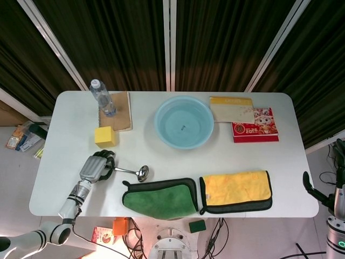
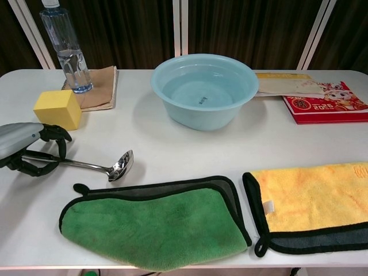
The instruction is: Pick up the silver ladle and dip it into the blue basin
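The silver ladle (image 1: 129, 170) lies on the white table (image 1: 64, 140), its bowl (image 2: 121, 165) pointing right, just above the green cloth's left corner. My left hand (image 1: 96, 167) sits at the ladle's handle end; in the chest view its dark fingers (image 2: 50, 138) curl around the handle, and the ladle's bowl rests on the table. The blue basin (image 1: 157, 123) with water stands at the table's far middle, well apart from the ladle (image 2: 86, 165). My right hand (image 1: 330, 183) hangs off the table's right edge, fingers apart and holding nothing.
A yellow block (image 2: 56, 108) sits just behind my left hand (image 2: 23, 148). A water bottle (image 2: 66, 49) stands on a brown notebook (image 1: 123, 110) at the far left. Green cloth (image 2: 155, 224) and yellow cloth (image 2: 313, 201) lie along the front edge. A red booklet (image 1: 256, 125) lies right of the basin (image 2: 201, 118).
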`<state>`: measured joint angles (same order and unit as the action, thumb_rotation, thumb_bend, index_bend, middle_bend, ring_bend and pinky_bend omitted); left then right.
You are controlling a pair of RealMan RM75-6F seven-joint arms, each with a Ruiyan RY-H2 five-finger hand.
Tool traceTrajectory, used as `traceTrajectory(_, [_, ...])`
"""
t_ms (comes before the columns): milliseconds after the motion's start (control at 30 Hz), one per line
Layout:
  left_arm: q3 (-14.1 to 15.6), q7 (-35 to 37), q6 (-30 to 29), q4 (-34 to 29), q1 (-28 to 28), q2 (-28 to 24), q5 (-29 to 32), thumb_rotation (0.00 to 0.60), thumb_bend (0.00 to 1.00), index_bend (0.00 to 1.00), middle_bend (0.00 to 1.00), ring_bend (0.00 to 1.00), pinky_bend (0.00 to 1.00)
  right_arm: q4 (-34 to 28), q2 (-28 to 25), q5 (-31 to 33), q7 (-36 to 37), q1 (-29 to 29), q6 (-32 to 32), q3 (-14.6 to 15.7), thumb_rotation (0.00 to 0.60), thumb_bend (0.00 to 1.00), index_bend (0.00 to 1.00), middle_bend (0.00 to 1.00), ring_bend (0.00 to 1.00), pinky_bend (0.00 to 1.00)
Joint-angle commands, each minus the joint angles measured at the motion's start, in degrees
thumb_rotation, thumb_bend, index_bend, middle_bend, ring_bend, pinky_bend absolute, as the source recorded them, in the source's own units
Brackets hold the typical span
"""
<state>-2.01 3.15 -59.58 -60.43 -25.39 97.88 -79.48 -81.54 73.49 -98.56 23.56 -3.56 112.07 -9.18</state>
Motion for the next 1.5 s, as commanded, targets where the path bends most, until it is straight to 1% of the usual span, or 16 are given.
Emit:
traceTrajectory(33, [-0.2, 2.8, -1.9, -0.8, 0.4, -0.4, -1.4, 0.6, 0.43, 0.72, 0.39, 0.21, 0.29, 0.0, 0.0, 0.0, 0.0, 0.1, 0.0, 0.0, 0.6, 0.38, 0.0, 0.0, 0.0, 0.0])
traceTrajectory(200, [-0.1, 4.3, -4.0, -3.0, 0.6, -2.2, -3.0, 0.6, 0.44, 0.75, 0.42, 0.23, 0.3, 0.2, 0.1, 0.1, 0.2, 0.1, -0.1, 0.1, 0.6, 0.38, 0.0, 0.0, 0.0, 0.0])
traceTrajectory(300, [-0.2, 5.2, -5.3, -4.2, 0.8, -3.1, -3.8, 0.6, 0.45, 0.77, 0.45, 0.26, 0.33, 0.3, 0.1, 0.1, 0.3, 0.1, 0.0, 0.1, 0.6, 0.38, 0.0, 0.0, 0.0, 0.0])
traceTrajectory(533, [-0.1, 6.7, -7.6, -6.2, 0.9, -4.7, -5.6, 0.6, 0.46, 0.8, 0.53, 0.35, 0.45, 0.2, 0.1, -0.1, 0.2, 0.1, 0.1, 0.0, 0.6, 0.38, 0.0, 0.0, 0.0, 0.0])
traceTrajectory(700, [0.1, 6.5, -7.9, -7.2, 0.9, -5.4, -5.9, 0.6, 0.47, 0.8, 0.55, 0.39, 0.52, 0.2, 0.0, -0.2, 0.2, 0.1, 0.1, 0.0, 0.6, 0.38, 0.0, 0.0, 0.0, 0.0])
traceTrajectory(833, [0.0, 7.7, -8.6, -8.0, 1.0, -5.9, -6.3, 0.6, 0.47, 0.8, 0.57, 0.46, 0.62, 0.1, 0.0, -0.2, 0.1, 0.1, 0.2, 0.0, 0.6, 0.38, 0.0, 0.0, 0.0, 0.0])
traceTrajectory(933, [0.0, 8.8, -8.9, -9.1, 0.9, -6.6, -6.6, 0.6, 0.47, 0.8, 0.59, 0.54, 0.71, 0.1, -0.1, -0.2, 0.1, 0.1, 0.2, 0.0, 0.6, 0.38, 0.0, 0.0, 0.0, 0.0])
traceTrajectory(1133, [-0.1, 9.9, -7.9, -10.8, 0.6, -8.2, -6.1, 0.6, 0.47, 0.8, 0.62, 0.62, 0.79, 0.2, 0.0, -0.1, 0.2, 0.1, 0.1, 0.0, 0.6, 0.38, 0.0, 0.0, 0.0, 0.0])
traceTrajectory(1233, [-0.2, 11.2, -6.7, -12.0, 0.3, -9.2, -5.5, 0.6, 0.47, 0.8, 0.65, 0.65, 0.81, 0.3, 0.0, 0.0, 0.3, 0.1, 0.0, 0.0, 0.6, 0.38, 0.0, 0.0, 0.0, 0.0])
traceTrajectory(1500, [-0.6, 16.4, -4.3, -15.1, -0.8, -12.3, -5.1, 0.6, 0.47, 0.81, 0.75, 0.76, 0.87, 0.4, -0.1, 0.2, 0.6, 0.1, -0.3, 0.0, 0.6, 0.38, 0.0, 0.0, 0.0, 0.0])
